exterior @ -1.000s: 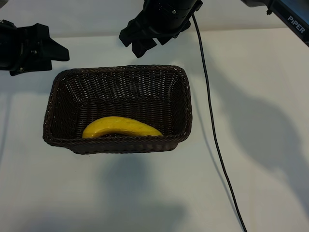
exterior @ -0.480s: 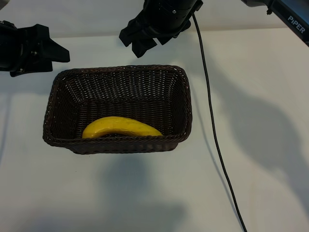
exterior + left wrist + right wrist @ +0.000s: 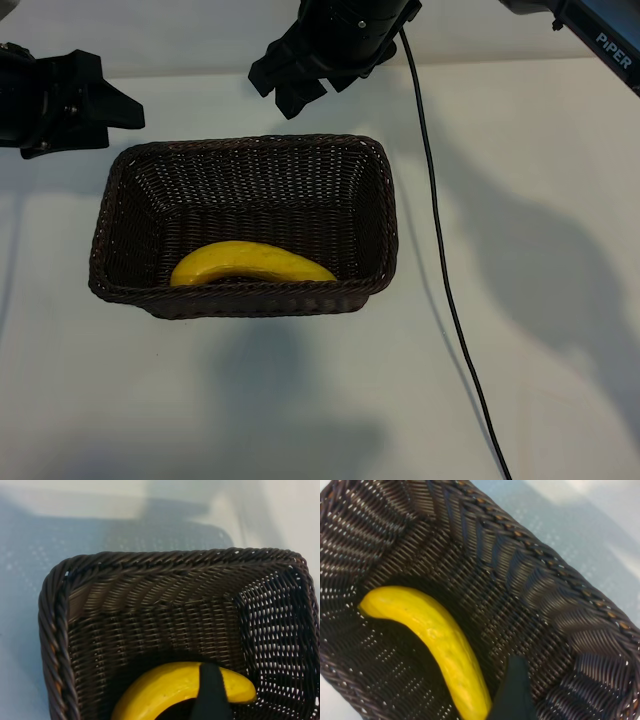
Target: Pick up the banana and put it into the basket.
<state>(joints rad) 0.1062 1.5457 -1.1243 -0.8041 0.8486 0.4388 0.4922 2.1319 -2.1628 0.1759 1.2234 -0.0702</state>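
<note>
Inside the woven wicker basket (image 3: 380, 215) lies the smooth curved banana (image 3: 250, 262); both tools gape empty.

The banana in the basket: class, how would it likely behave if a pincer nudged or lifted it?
The banana looks smooth and glossy, so it might slip in a narrow grip. Its curved shape, lying on the woven floor against the basket near wall, suggests it would rock or pivot rather than roll away. It seems to keep its arc unsupported, so probably stiff, not floppy.
</note>
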